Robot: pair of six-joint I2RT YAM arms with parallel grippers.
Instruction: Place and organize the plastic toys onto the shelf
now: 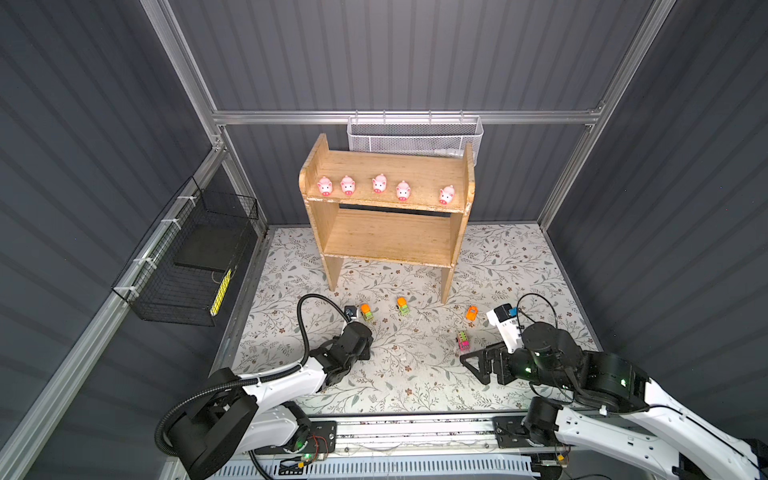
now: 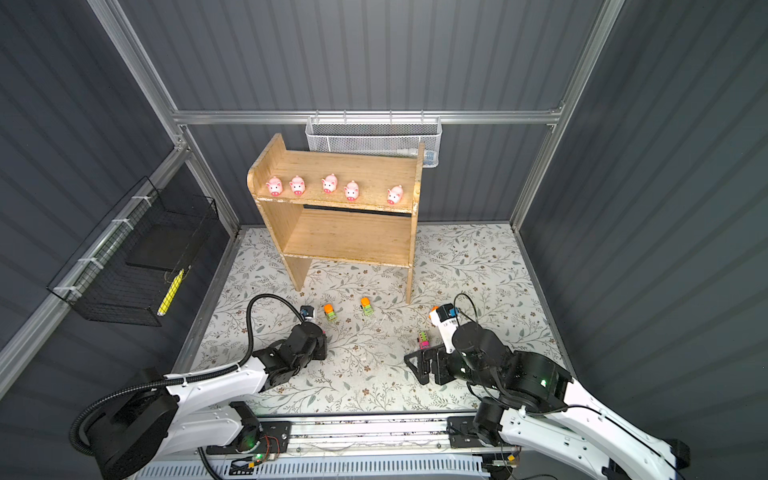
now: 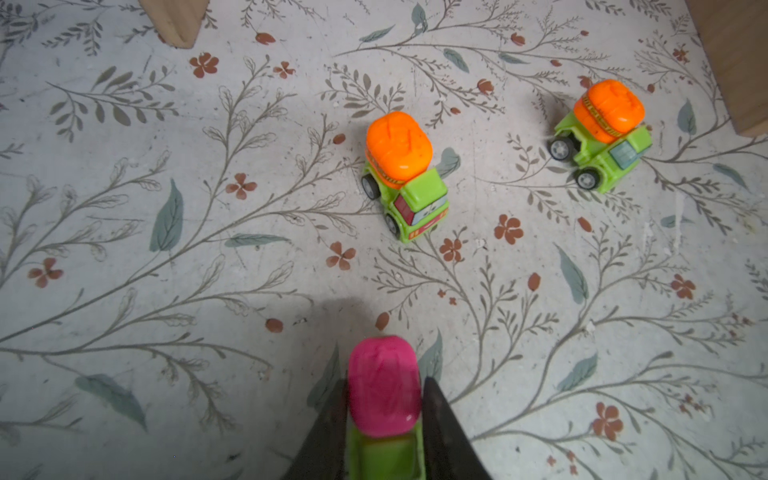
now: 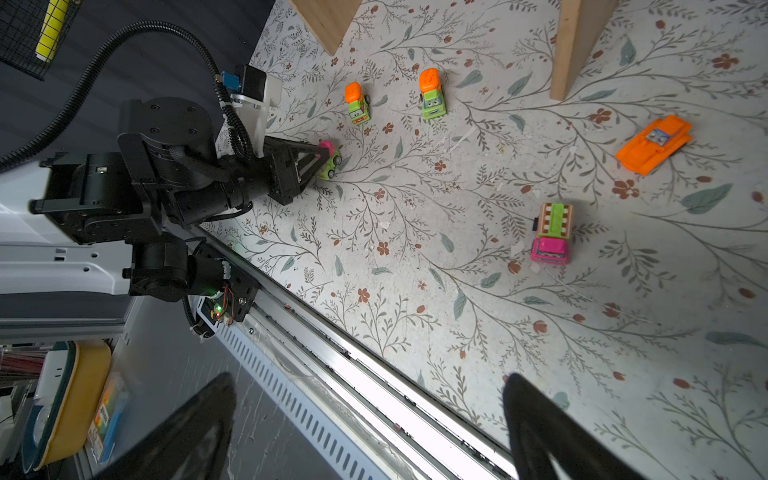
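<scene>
Several pink pigs stand in a row on the top tier of the wooden shelf; its lower tier is bare. My left gripper is shut on a pink-topped green toy truck low on the floral mat; the same truck also shows in the right wrist view. In both top views the left gripper covers it. Two orange-topped green trucks, an orange car and a pink-and-green truck lie on the mat. My right gripper hangs open and empty over the mat's front edge.
A white mesh basket hangs on the back rail behind the shelf. A black wire basket is fixed to the left wall. The shelf's legs stand just beyond the trucks. An aluminium rail runs along the front.
</scene>
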